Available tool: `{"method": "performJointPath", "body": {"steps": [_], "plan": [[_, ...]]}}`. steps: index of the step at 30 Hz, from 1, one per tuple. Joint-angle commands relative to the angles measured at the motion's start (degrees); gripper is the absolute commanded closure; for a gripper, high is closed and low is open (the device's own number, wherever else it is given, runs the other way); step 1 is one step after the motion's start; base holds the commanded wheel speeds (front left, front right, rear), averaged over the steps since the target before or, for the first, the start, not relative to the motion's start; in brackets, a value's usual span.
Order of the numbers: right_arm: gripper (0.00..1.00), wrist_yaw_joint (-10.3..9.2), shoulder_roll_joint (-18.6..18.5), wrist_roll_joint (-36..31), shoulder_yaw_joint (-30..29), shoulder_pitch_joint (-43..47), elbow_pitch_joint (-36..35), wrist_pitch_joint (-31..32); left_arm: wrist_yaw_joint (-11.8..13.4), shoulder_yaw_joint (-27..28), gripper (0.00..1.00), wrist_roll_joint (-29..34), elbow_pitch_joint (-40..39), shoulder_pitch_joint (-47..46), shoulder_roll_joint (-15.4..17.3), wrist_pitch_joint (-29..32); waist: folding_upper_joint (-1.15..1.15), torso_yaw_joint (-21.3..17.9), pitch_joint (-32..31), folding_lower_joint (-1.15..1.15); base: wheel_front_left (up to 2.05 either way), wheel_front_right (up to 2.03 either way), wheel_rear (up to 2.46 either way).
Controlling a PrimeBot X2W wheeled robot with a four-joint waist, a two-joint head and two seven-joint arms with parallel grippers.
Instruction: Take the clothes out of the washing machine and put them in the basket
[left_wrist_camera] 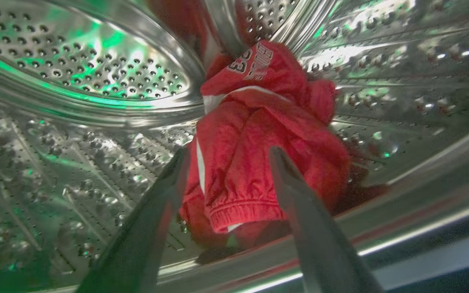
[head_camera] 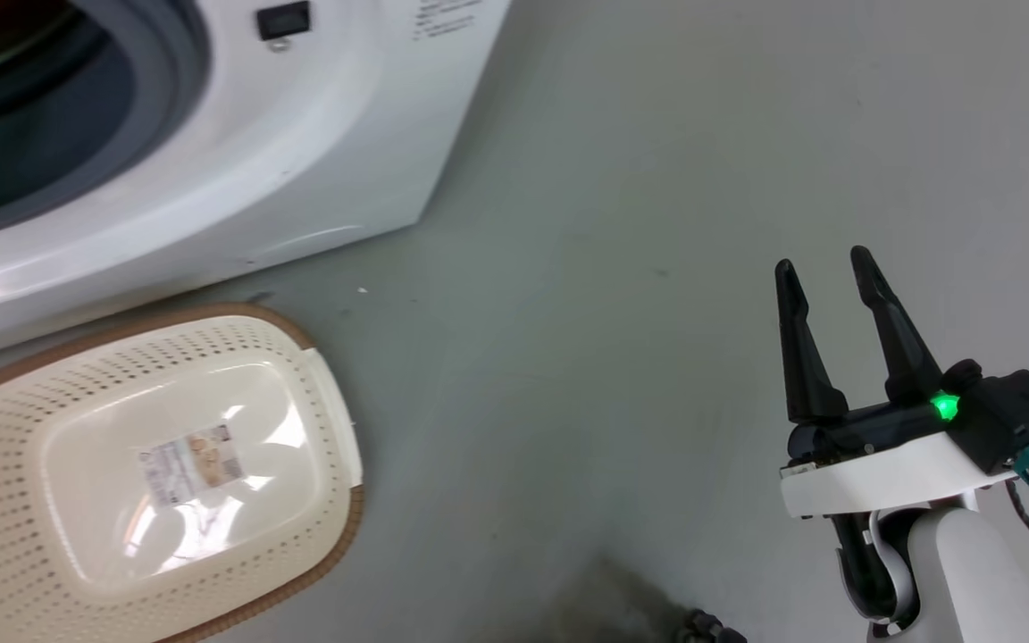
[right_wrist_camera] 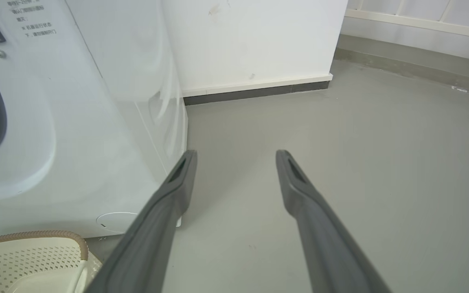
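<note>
Pointing into the drum (left_wrist_camera: 96, 73) of the washer (head_camera: 318, 134), the left gripper (left_wrist_camera: 229, 152) faces the red garment (left_wrist_camera: 259, 122), which lies bunched on the low side of the drum, close behind the washer's front lip. The jaws stand spread, one finger to each side of the bunch; whether the tips touch cloth cannot be told. The right gripper (head_camera: 824, 261) hangs over the floor (head_camera: 657, 179) off the washer's front corner, jaws likewise spread and holding nothing. The basket (head_camera: 5, 446) sits on the floor just in front of the washer, below the grey seal (head_camera: 179, 94), with its bottom label (head_camera: 193, 464) uncovered. The step in hand appears to be the first grasp; no removal is done yet. Hazards from this state are as follows. A closure on the ribbed hem alone, or on one thin fold, may let the slick cloth slip free during the pull. A closure made too deep may drive a fingertip against the perforated steel. A low withdrawal may drag the loose folds across the lip and seal, where they can catch and strip out of the grip. A release made too far out from the washer may drop the garment on the floor beside the basket. The right gripper stands well apart from the washer's opening and is poorly placed to catch a loss.
</note>
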Motion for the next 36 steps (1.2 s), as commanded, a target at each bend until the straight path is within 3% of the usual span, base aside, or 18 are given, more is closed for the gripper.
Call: {"method": "performJointPath", "body": {"steps": [1, 12, 22, 28, 34, 35, 36], "plan": [[0.00, -0.02, 0.1, 0.8, 0.6, -0.6, 0.0, -0.1, -0.2, -0.6, 0.00, 0.4, 0.6, -2.0, 1.6, 1.1, 0.00, -3.1, 2.9, -0.01, 0.00, 0.00, 0.00], [0.00, -0.02, 0.1, 3.5, 3.5, -0.2, -0.3, -0.1, -0.3, -9.6, 0.00, -0.8, 2.6, -10.8, 9.6, 10.1, 0.00, -7.8, 6.7, -0.01, 0.00, 0.00, 0.00], [0.00, -0.02, 0.1, 4.6, 5.4, -0.7, -1.7, -0.1, -0.3, -18.4, 0.00, -4.4, -1.9, -18.7, 16.7, 20.8, 0.00, -9.3, 11.8, -0.01, 0.00, 0.00, 0.00], [0.00, -0.02, 0.1, 4.9, 6.2, -1.1, -2.2, -0.1, -0.3, -22.4, 0.00, -7.9, -5.2, -20.0, 19.9, 26.9, 0.00, -9.0, 13.4, -0.01, 0.00, 0.00, 0.00], [0.00, -0.02, 0.1, 5.2, 6.3, -1.5, -2.6, -0.1, -0.3, -23.4, 0.00, -10.6, -7.0, -19.8, 20.9, 33.1, 0.00, -8.9, 14.2, -0.01, 0.00, 0.00, 0.00], [0.00, -0.02, 0.1, 5.2, 6.3, -1.6, -2.7, -0.1, -0.3, -23.4, 0.35, -10.7, -7.4, -19.9, 21.1, 33.6, 0.00, -9.0, 14.3, -0.01, 0.00, 0.00, 0.00], [0.00, -0.02, 0.1, 5.3, 6.2, -1.6, -2.8, -0.1, -0.4, -23.4, 0.89, -11.0, -7.5, -19.8, 21.2, 34.2, 0.00, -9.0, 14.4, -0.01, 0.00, 0.00, 0.00]]}}
